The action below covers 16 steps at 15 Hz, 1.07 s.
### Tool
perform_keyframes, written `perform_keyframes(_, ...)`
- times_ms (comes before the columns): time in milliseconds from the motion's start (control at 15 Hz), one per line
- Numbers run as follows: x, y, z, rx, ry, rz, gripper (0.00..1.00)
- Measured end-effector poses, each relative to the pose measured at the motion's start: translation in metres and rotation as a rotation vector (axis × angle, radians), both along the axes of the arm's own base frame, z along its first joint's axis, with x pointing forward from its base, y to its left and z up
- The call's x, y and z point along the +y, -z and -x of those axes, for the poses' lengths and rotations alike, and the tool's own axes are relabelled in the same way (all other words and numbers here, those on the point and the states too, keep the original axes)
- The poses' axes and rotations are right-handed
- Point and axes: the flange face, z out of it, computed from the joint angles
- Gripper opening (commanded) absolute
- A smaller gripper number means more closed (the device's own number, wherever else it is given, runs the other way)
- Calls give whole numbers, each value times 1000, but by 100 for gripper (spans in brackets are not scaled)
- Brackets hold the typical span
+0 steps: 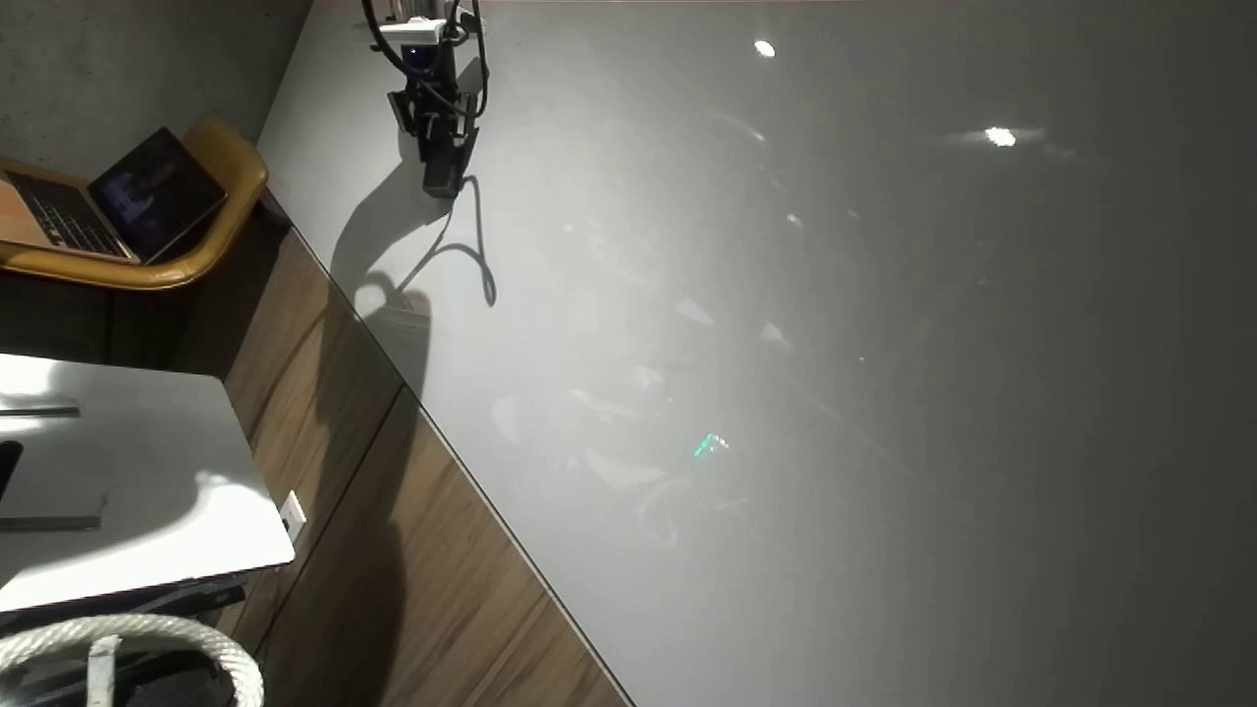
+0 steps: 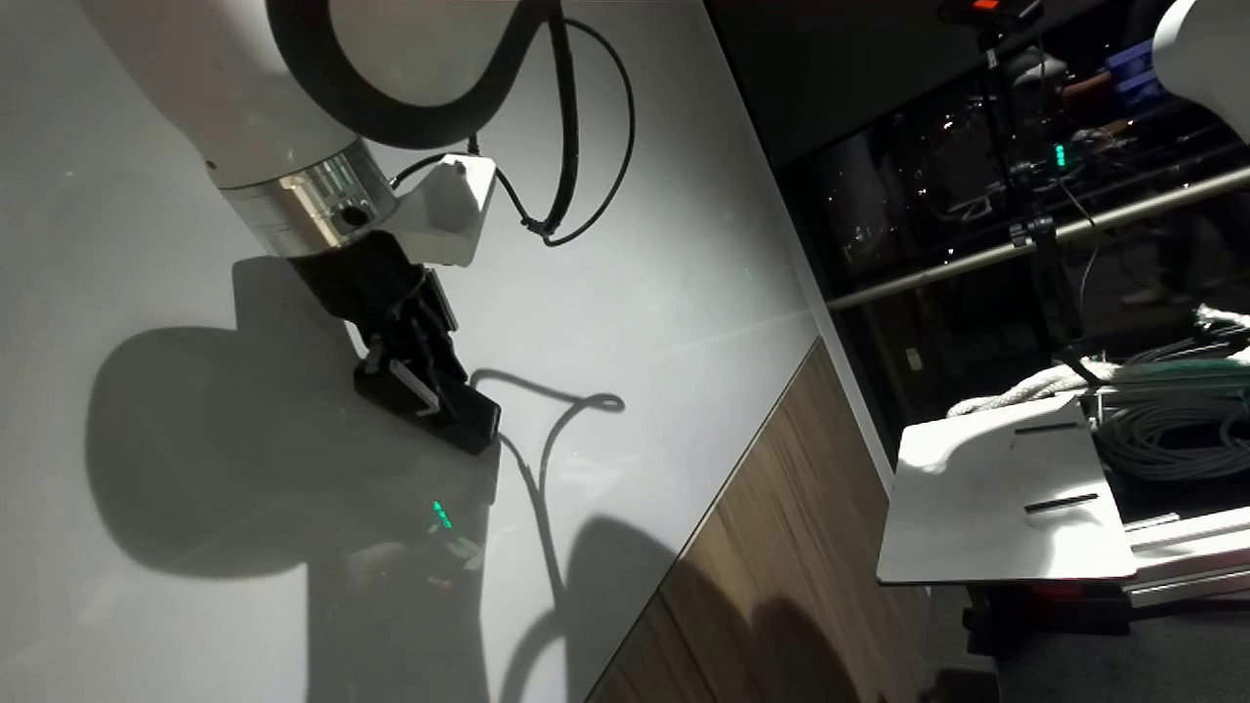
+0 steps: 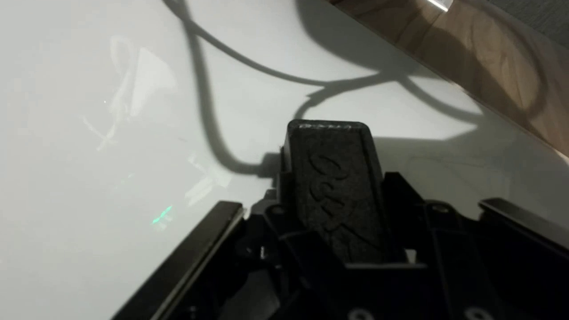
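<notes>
One black block (image 3: 335,186), and the jaws have it, clamped from both sides and standing no further apart than its width! It slants out from the grip, free end held high over the one pale, glossy surface (image 3: 66,111), well clear of it. Now the face: looping marks run down its length, writing by the look of it, but too dim to read. Across in an exterior view, one laptop (image 1: 152,196) stands open on one tan chair (image 1: 231,167), its screen too dark to make out. In both exterior views, one pale board (image 2: 986,527) carries two dark strips (image 2: 1060,503). And one coil of grey cable (image 2: 1152,461) sits just beside it!
</notes>
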Motion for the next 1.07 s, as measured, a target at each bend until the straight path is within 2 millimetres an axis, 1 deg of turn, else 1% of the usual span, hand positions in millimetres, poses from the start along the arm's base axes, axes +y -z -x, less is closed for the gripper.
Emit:
perform_keyframes(133,5,-4,0,1,-1,6,28)
perform_keyframes(333,5,-12,-1,4,-1,14,28)
perform_keyframes(467,1,-16,-1,7,4,23,28)
perform_keyframes(600,-8,-23,-3,10,14,31,28)
perform_keyframes(800,-35,-34,-5,14,42,39,28)
perform_keyframes(1067,-89,-46,-8,20,101,61,28)
